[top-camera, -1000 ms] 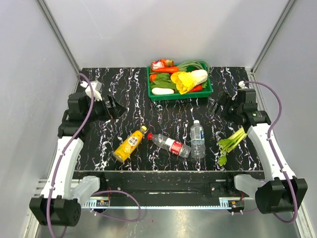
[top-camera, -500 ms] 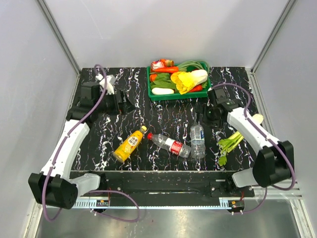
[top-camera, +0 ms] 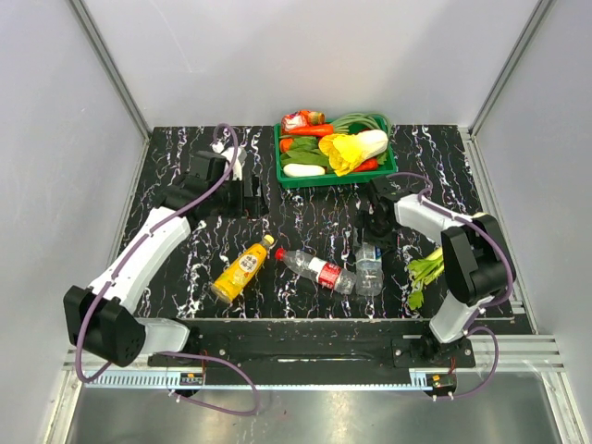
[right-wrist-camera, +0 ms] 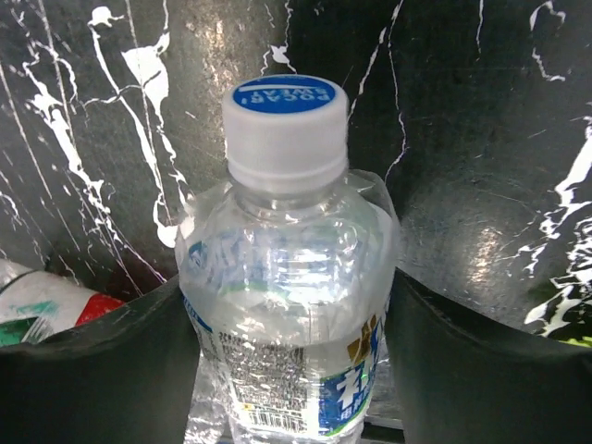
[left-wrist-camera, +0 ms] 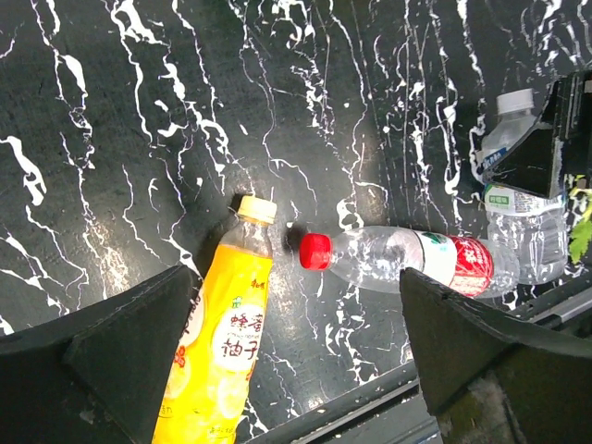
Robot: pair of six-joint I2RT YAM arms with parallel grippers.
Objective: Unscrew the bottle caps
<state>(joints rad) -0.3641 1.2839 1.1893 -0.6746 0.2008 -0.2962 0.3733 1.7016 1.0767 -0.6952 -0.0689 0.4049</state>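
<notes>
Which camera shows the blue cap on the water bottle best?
The right wrist view. The blue cap is big and close there, its printed top plain to see. The left wrist view shows it tiny and pale near the right edge. In the top view it is too small to make out.

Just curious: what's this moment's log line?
right end effector: astride water bottle | left end effector: open, aloft | blue cap: on

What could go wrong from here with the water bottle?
The right gripper has its jaws on either side of the water bottle, below its blue cap: squeezing could dent it or let it slip. The red-labelled bottle lies right beside it and might be knocked if it is lifted.
</notes>
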